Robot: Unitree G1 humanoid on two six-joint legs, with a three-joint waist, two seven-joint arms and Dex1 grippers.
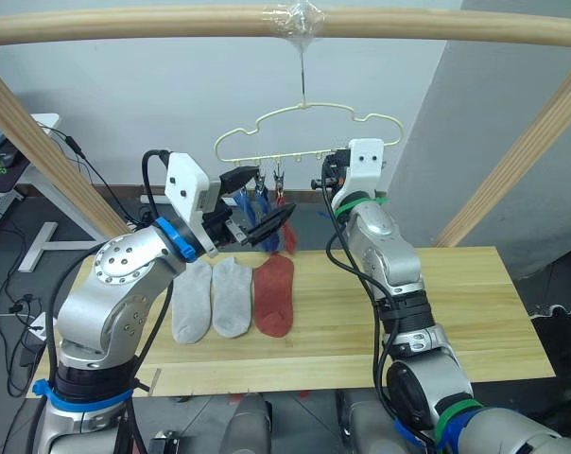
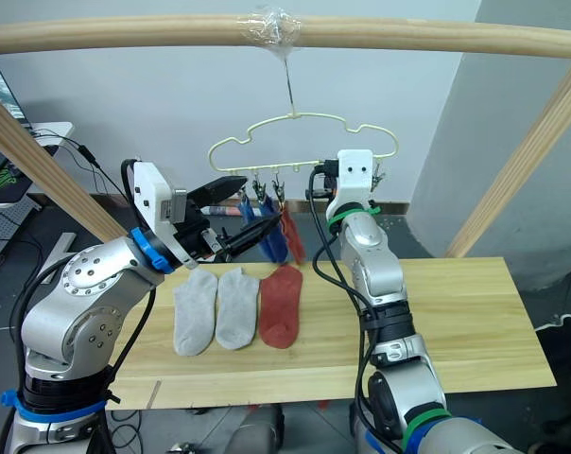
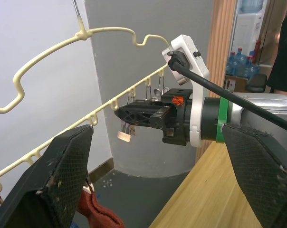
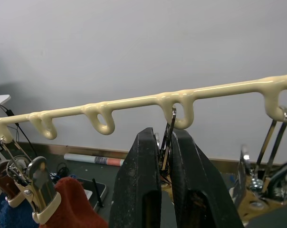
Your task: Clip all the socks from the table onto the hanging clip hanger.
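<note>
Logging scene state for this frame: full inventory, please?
Socks on table: 3, two light grey, one rust red, flat, side by side.
Socks on clip hanger: two blue, one rust red, hanging at its left end.
Wooden bar: 1, holds the hanger's hook.
Left gripper: open, empty, beside the hung socks.
Right gripper: pinching a metal clip.
</note>
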